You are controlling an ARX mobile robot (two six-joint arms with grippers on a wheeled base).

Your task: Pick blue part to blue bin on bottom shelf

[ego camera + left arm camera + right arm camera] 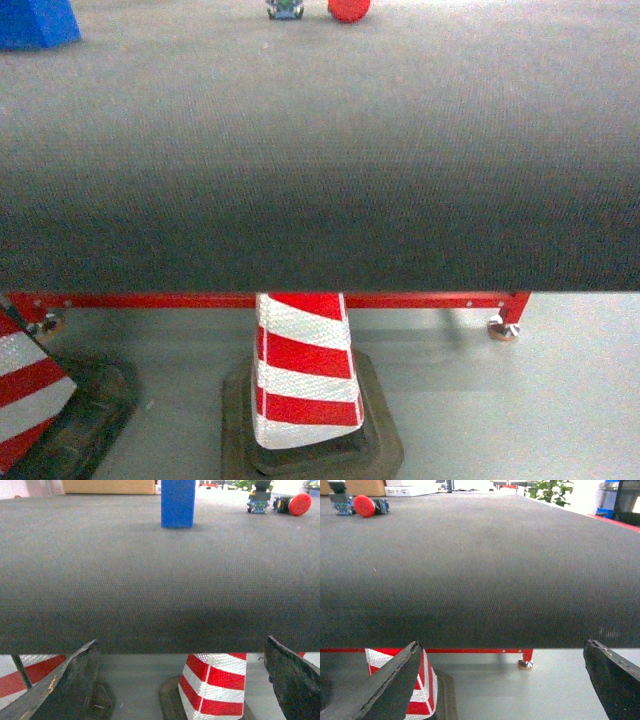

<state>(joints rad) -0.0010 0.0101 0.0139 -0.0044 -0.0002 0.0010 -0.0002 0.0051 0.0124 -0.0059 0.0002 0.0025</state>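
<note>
The blue part [178, 503] stands upright near the bench's [150, 580] far edge, cropped in the head view. Both the left pincer [180, 680] and right pincer [502, 680] hang spread before the near edge (neither appears in the head view), holding nothing.

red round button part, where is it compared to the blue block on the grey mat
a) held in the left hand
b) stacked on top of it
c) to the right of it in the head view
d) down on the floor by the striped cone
c: in the head view the red button part lies on the grey mat at the top of the picture, well right of the blue block, apart from it.
</note>
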